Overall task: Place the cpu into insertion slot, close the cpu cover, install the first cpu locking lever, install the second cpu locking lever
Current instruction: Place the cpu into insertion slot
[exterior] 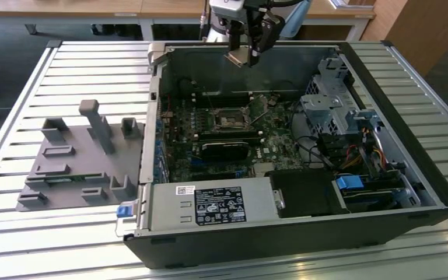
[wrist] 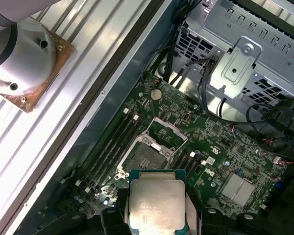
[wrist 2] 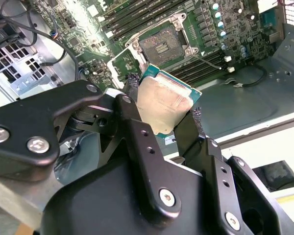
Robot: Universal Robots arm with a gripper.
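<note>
Pincer [wrist 2: 162, 105] grips the cpu [wrist 2: 167, 98] well above the insertion slot [wrist 2: 162, 46]

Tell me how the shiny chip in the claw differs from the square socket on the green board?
The cpu has a pale metal top; the insertion slot is dark inside. The cpu hangs clamped in the gripper above the board; the insertion slot sits on it, open and empty. Both are square.

Claw [wrist 2: 162, 101] aloft, pointing downward, two black fingers [wrist 2: 137, 128] tight on opposite edges of the cpu [wrist: 157, 205]
</note>
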